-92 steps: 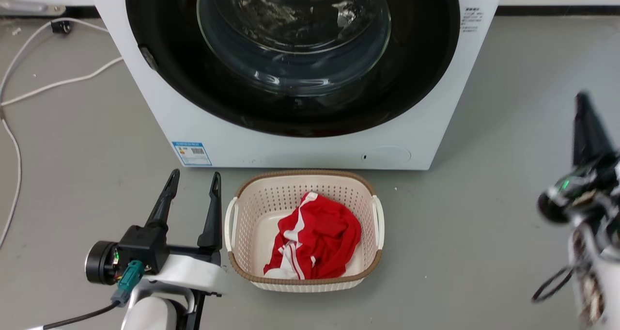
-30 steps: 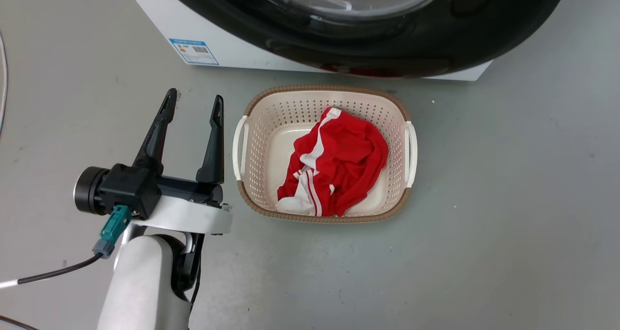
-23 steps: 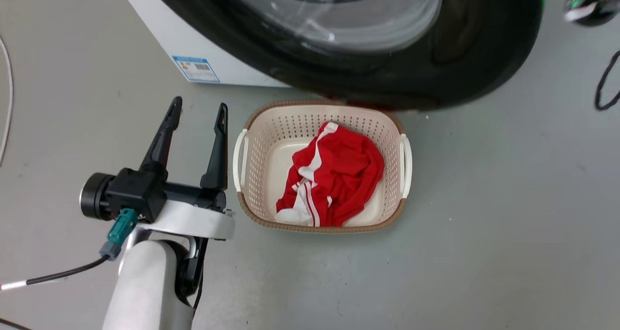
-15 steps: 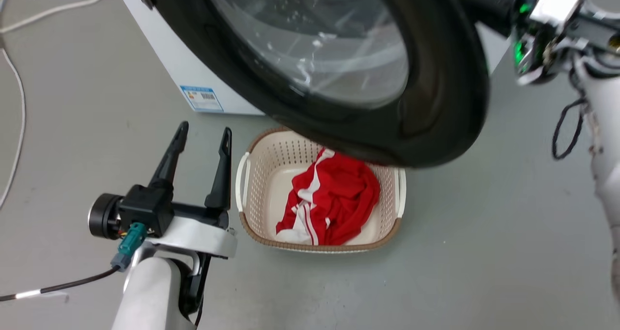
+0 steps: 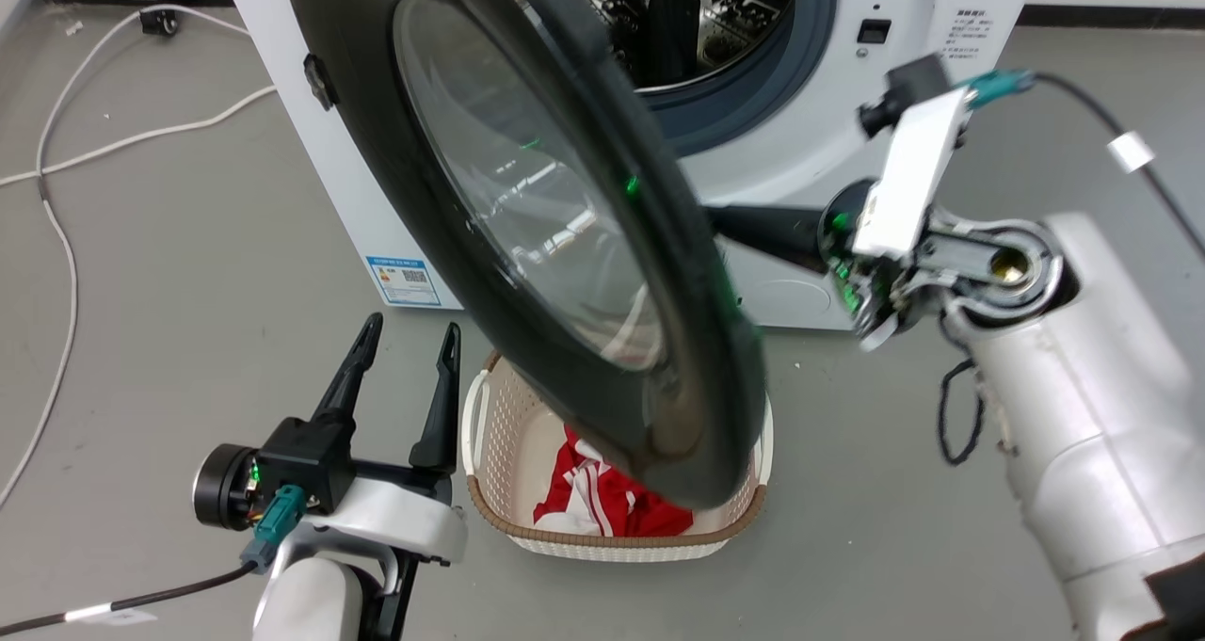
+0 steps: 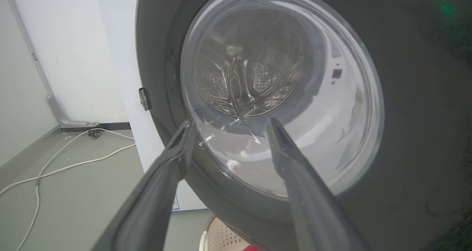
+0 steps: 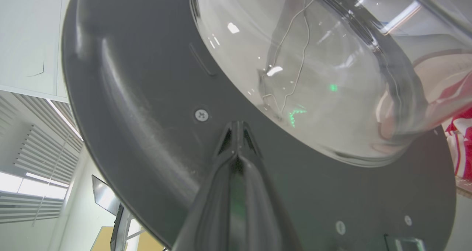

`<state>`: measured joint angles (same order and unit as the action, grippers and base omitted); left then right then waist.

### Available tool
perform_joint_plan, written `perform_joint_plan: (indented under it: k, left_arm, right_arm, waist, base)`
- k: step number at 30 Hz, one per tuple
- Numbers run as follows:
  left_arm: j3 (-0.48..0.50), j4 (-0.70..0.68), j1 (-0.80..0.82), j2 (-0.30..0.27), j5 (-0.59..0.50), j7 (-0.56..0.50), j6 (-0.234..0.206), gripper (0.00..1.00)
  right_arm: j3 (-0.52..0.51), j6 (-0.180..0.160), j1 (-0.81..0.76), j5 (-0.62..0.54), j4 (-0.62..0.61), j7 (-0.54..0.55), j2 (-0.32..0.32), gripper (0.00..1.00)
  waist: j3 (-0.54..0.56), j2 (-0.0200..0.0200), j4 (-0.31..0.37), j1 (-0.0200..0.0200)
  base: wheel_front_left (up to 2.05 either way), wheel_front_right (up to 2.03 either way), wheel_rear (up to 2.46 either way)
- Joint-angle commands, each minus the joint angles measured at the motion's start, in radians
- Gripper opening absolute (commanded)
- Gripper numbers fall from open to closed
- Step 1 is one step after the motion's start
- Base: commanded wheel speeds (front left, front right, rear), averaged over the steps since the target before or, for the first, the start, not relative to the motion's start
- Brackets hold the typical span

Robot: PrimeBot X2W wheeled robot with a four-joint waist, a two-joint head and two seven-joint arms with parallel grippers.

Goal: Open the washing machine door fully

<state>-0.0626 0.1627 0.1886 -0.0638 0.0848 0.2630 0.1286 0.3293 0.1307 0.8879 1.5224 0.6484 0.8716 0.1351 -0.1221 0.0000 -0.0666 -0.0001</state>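
– Grey floor (image 5: 894, 490) all round, with a white wall (image 6: 66, 52) behind. Where does the washing machine door (image 5: 527, 217) stand?
– Partway open. It is hinged on the left side of the washing machine (image 5: 810, 142) in the head view, and its free edge hangs over the basket (image 5: 612, 547). The steel drum (image 5: 697, 20) and blue-grey gasket (image 5: 753, 104) are uncovered.
– And the right gripper (image 7: 236, 133)?
– Behind the door, on its inner side. Its two fingers are pressed together with nothing between them. The tips meet the dark ring just under the bulging glass. They look to be touching it, though the wrist view is too close to be sure.
– The left gripper (image 5: 411, 327)?
– Low, just beside the basket's left handle. Its fingers are spread and point at the door's outer face, apart from it, gripping nothing. So the door stands between the two grippers.
– Count it all.
– One machine, one door and one basket with one red-and-white garment (image 5: 602, 509) in it. One blue label (image 5: 405, 281) and one round flap (image 5: 781, 297) low on the front. Two grippers, and two white cables (image 5: 141, 137) on the floor to the left.
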Motion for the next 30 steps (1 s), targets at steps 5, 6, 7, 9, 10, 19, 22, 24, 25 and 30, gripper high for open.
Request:
perform_joint_plan:
  k: [5,6,7,9,10,19,22,24,25,30]
  left_arm:
    - [-0.006,0.009,-0.032,0.002,0.002,0.002,-0.003,1.0]
    - [-0.006,0.011,-0.034,0.003,0.002,0.002,-0.003,1.0]
    - [-0.006,0.012,-0.036,0.003,0.002,0.002,-0.003,1.0]
    - [-0.007,0.013,-0.035,0.004,0.001,0.002,-0.004,1.0]
    - [-0.008,0.013,-0.036,0.005,0.001,0.002,-0.005,1.0]
    - [-0.008,0.014,-0.04,0.007,0.008,0.002,-0.01,1.0]
    - [-0.005,0.014,-0.041,0.008,0.012,0.002,-0.012,1.0]
    - [0.001,0.014,-0.048,0.009,0.012,0.002,-0.013,1.0]
    - [0.003,0.016,-0.05,0.008,0.012,0.002,-0.013,1.0]
    - [0.022,0.017,-0.062,0.009,0.014,0.002,-0.019,1.0]
  right_arm:
    - [0.035,0.0,-0.079,0.018,-0.041,0.015,-0.051,0.0]
    - [0.037,0.0,-0.087,0.022,-0.047,0.011,-0.056,0.0]
    - [0.039,0.0,-0.097,0.029,-0.05,0.008,-0.06,0.0]
    - [0.054,0.0,-0.11,0.027,-0.057,0.007,-0.069,0.0]
    - [0.06,0.0,-0.117,0.03,-0.06,0.008,-0.072,0.0]
    - [0.029,0.0,-0.147,0.022,-0.13,-0.114,-0.076,0.0]
    - [-0.029,0.0,-0.168,0.013,-0.182,-0.214,-0.06,0.0]
    - [-0.108,0.0,-0.207,-0.021,-0.25,-0.368,-0.029,0.0]
    - [-0.126,0.0,-0.225,-0.02,-0.266,-0.397,-0.024,0.0]
    - [-0.241,0.0,-0.388,-0.038,-0.389,-0.558,0.038,0.0]
  waist:
    - [0.026,0.0,-0.006,0.0001]
    - [0.029,0.0,-0.008,0.0001]
    - [0.031,0.0,-0.009,0.0001]
    - [0.034,0.0,-0.012,0.0001]
    - [0.035,0.0,-0.013,0.0001]
    - [0.045,0.0,-0.013,0.0001]
    - [0.047,0.0,-0.007,0.0001]
    - [0.054,0.0,0.007,0.0001]
    - [0.058,0.0,0.01,0.0001]
    - [0.076,0.0,0.035,0.0001]
  base:
    - [0.0,0.0,0.0]
    - [0.0,0.0,0.0]
    - [0.0,0.0,0.0]
    - [0.0,0.0,0.0]
    - [0.0,0.0,0.0]
    - [0.0,0.0,0.0]
    - [0.0,0.0,0.0]
    - [0.0,0.0,0.0]
    - [0.0,0.0,0.0]
    - [0.0,0.0,0.0]
